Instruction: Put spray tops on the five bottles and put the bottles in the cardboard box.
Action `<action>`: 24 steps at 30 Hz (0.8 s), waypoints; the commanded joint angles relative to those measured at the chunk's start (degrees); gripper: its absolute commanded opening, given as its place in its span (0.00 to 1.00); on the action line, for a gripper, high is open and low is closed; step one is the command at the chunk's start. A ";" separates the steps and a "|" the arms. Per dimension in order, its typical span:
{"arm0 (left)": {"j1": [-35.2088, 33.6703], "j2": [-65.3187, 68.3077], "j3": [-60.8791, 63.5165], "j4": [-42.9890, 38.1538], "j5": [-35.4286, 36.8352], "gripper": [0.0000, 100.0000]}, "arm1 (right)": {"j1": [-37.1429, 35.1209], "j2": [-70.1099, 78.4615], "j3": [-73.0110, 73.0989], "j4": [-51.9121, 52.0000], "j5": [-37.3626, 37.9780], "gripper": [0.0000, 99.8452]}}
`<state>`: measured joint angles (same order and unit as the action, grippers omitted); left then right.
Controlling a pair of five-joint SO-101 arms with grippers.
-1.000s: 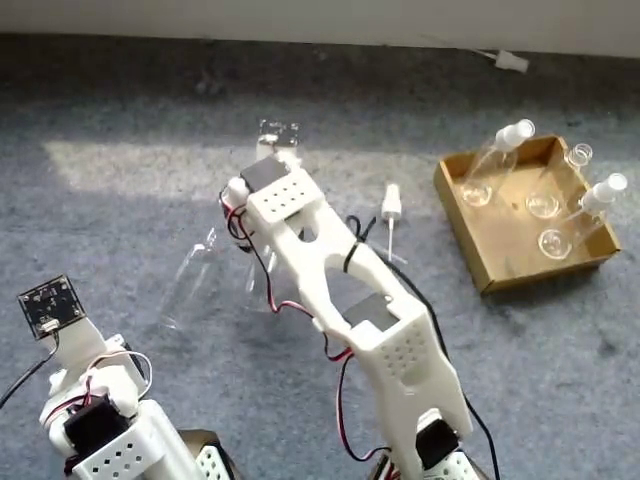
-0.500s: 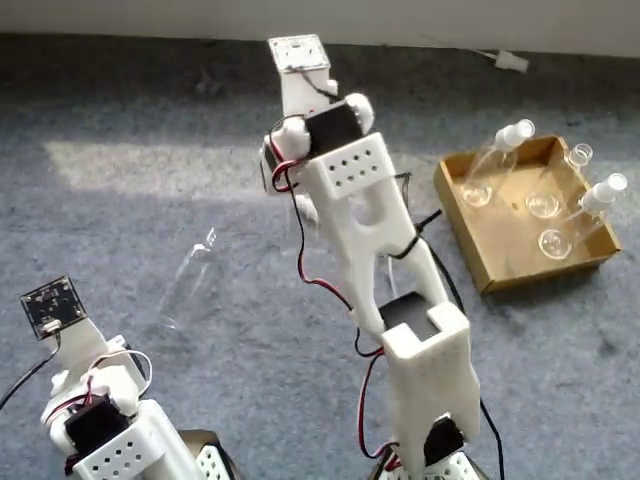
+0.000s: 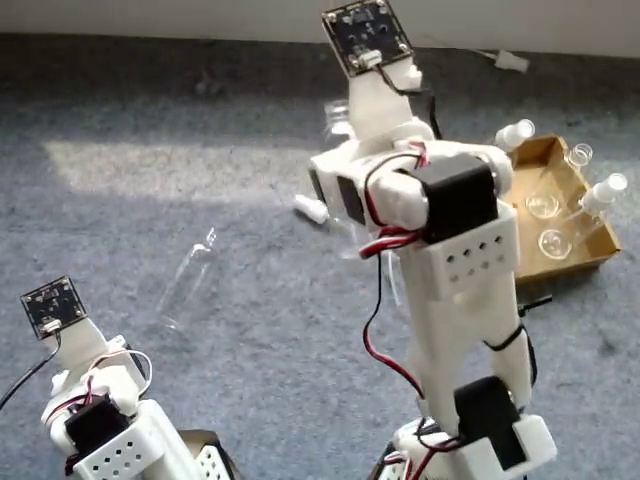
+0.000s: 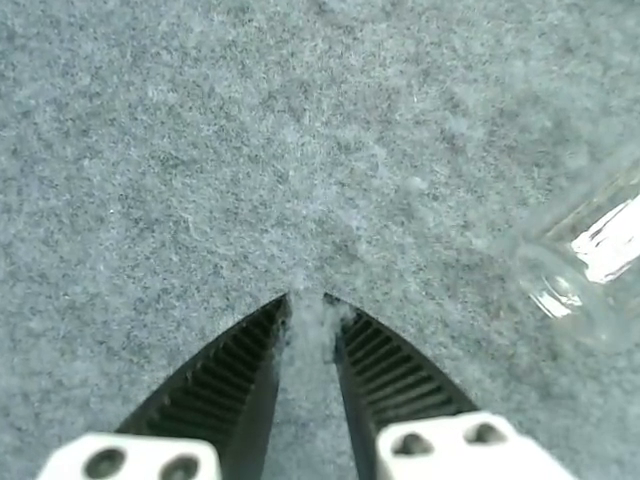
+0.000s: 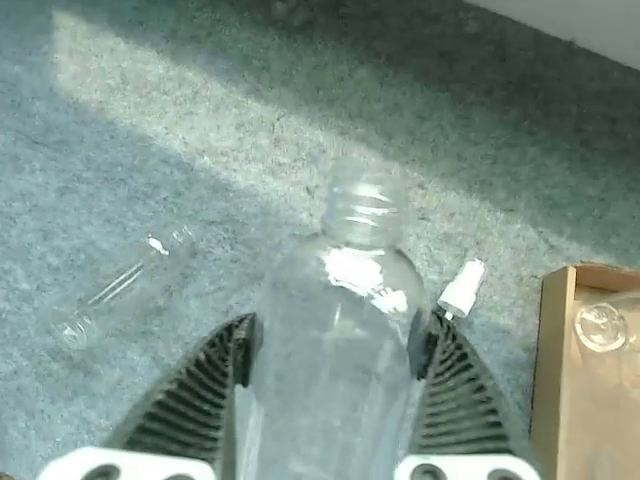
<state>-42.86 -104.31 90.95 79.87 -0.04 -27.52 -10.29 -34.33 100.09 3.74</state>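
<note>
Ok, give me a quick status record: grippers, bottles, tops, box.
right gripper: shut on uncapped bottle, held above carpet
left gripper: slightly open, empty, over carpet
loose bottle: lying on carpet, uncapped
loose top: on carpet
box: three bottles inside, two capped

The right hand (image 5: 338, 328) has risen with its bottle (image 5: 345, 285) (swinging toward the cardboard box (image 3: 566, 266)).

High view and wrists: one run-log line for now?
right gripper: shut on uncapped bottle | left gripper: empty, over carpet | loose: second bottle, spray top | cardboard box: bottles inside
</note>
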 commanded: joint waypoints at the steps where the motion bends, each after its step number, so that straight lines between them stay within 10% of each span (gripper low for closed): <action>1: 1.10 0.92 -0.13 -0.26 -0.70 0.00 | 2.68 -8.48 7.78 0.66 1.14 0.07; 24: 1.10 0.92 -0.13 -0.26 -0.70 0.00 | 7.87 -16.66 61.76 -30.81 5.10 0.08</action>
<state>-42.77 -104.31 90.95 79.87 -0.04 -20.13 -24.70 25.10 73.27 5.23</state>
